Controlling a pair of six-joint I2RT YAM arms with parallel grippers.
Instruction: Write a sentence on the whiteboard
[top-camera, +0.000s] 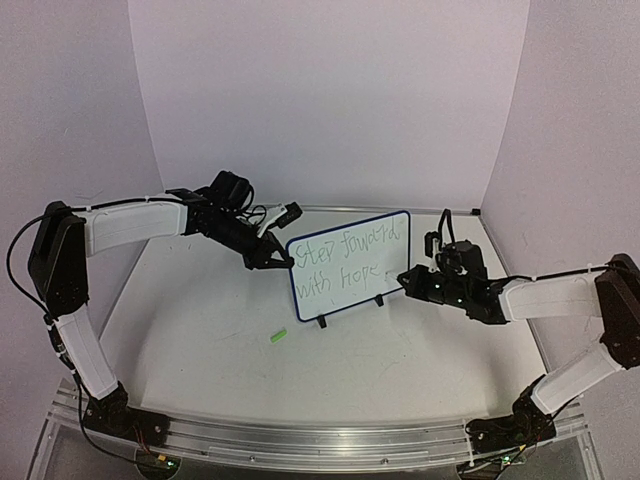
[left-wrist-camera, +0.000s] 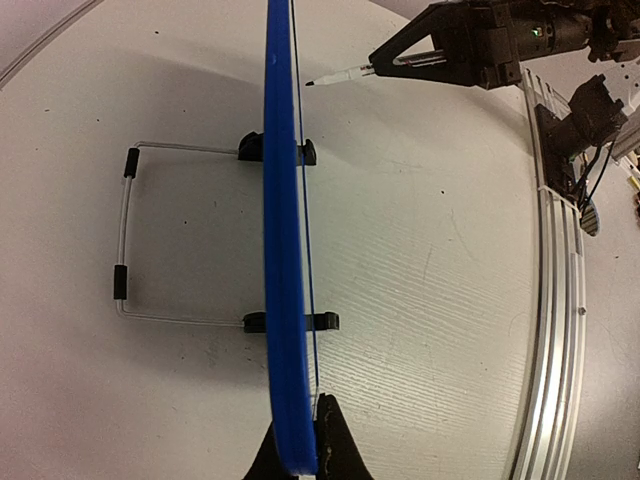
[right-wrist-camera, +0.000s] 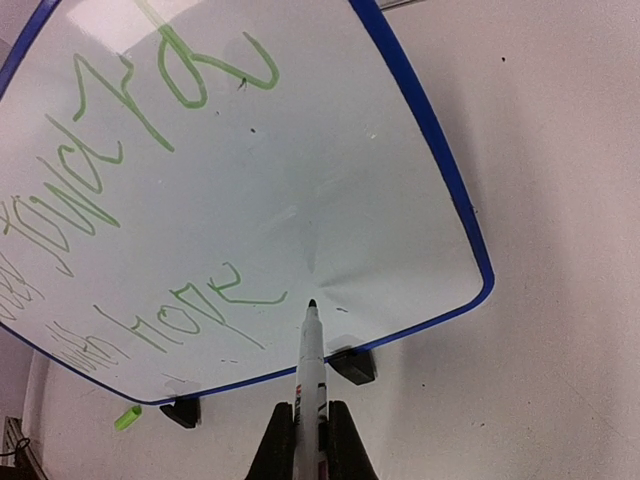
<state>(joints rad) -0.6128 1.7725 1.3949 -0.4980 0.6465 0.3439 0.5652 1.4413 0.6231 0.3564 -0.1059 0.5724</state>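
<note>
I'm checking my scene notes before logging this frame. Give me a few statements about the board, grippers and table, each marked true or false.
1. The left gripper clamps the whiteboard by its frame edge. True.
2. The right gripper is empty. False: the right gripper holds a marker.
3. The whiteboard lies flat. False: it stands upright on its clip feet.
4. A small green object lies on the table. True.

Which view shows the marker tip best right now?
Right wrist: the marker points up mid-frame, tip large and sharp before the whiteboard, after "hope". Left wrist shows the tip side-on, small, close to the board face. Top external: too small to make out.
</note>
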